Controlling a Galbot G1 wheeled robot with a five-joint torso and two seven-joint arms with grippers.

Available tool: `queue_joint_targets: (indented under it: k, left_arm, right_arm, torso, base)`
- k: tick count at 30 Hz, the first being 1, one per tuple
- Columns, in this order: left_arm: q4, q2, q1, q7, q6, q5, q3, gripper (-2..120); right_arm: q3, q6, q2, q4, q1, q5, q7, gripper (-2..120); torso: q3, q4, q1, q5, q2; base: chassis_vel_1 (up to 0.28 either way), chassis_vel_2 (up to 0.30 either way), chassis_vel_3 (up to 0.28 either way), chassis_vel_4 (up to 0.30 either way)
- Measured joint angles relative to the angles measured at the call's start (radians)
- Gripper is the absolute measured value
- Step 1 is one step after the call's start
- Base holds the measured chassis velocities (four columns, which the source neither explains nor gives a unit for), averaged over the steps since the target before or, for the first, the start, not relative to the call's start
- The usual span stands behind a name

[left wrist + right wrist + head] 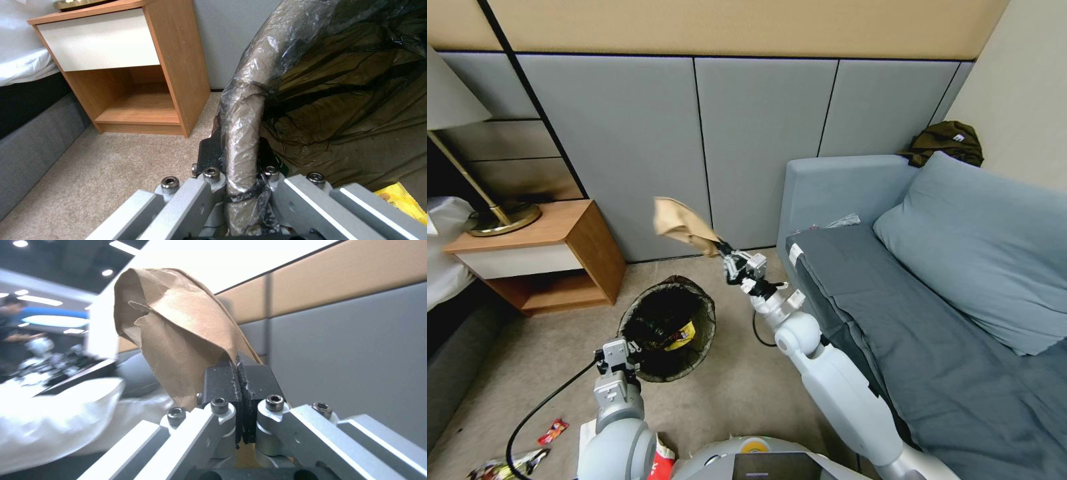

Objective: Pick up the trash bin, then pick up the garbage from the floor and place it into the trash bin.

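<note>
Nearest the robot's base, on the beige carpet (727, 393), lay loose litter: a small red packet (552, 431), a shiny wrapper (506, 467) at the lower left edge of the head view, and a red-and-white snack packet (662, 459) tucked against the left arm.

The left gripper (627, 352) was clamped on the near rim of the trash bin (668, 328); the left wrist view showed its jaws pinching the bag-wrapped rim (242, 133) between them. A black bag lined the bin, and a yellow packet (682, 335) lay inside it (its corner also peeked into the wrist view (400, 200)).

Just beyond the bin and above it, the right gripper (720, 248) was raised, its black pads pressed together on a corner of the crumpled brown paper bag (680, 223), which stood up from the jaws in the right wrist view (178, 340).

To the left stood a wooden nightstand (554, 257) with a white drawer and an open shelf, carrying a brass lamp base (504, 219); a bed's white sheet (444, 247) showed beside it. To the right was a blue-grey sofa (907, 320) with a large pillow (980, 247) and a dark olive garment (947, 141) on its far arm. Grey wall panels (694, 147) under a tan band closed the room behind.
</note>
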State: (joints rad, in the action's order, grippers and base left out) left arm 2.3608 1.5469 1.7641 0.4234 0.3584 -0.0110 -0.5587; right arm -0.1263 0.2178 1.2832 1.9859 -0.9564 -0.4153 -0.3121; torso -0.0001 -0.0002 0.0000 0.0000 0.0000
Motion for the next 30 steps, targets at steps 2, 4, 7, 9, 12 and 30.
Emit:
queue_joint_targets:
  k: [2,4,7,9,12,30]
  left_arm:
    - [0.0,0.001,0.0,0.0,0.0,0.0,0.001,0]
    - [0.0,0.001,0.0,0.0,0.0,0.001,0.001,0]
    - [0.0,0.003,-0.001,0.0,0.0,0.001,0.006,0]
    - [0.003,0.003,-0.001,0.0,0.0,0.002,0.007,0]
    - [0.007,0.002,-0.001,0.0,0.0,0.003,0.005,0]
    - [0.016,0.003,-0.009,0.0,0.002,-0.004,-0.003,0]
  right_arm:
    - [-0.017,0.004,-0.006,-0.003,-0.01,0.013,-0.008,0]
    - [-0.024,0.007,-0.007,-0.008,-0.015,0.02,-0.012,0]
    - [-0.053,0.028,-0.011,-0.046,-0.035,0.075,-0.029,0]
    - [-0.073,0.041,-0.01,-0.073,-0.057,0.109,-0.034,0]
    - [-0.085,0.052,-0.007,-0.092,-0.084,0.139,-0.043,0]
    - [-0.039,0.1,-0.009,-0.192,-0.16,0.175,-0.064,0]
  torso:
    - [0.0,-0.0001,0.0,-0.0002,0.0]
    - [0.0,-0.0001,0.0,-0.0001,0.0]
    - [0.0,0.0,0.0,-0.0001,0.0]
    - [0.0,0.0,0.0,0.0,0.0]
    - [0.0,0.0,0.0,0.0,0.0]
    - [0.0,0.0,0.0,0.0,0.0]
  base:
    - [0.0,0.0,0.0,0.0]
    - [0.0,0.0,0.0,0.0]
    - [0.0,0.0,0.0,0.0]
    - [0.0,0.0,0.0,0.0]
    - [0.0,0.0,0.0,0.0]
    - [0.0,0.0,0.0,0.0]
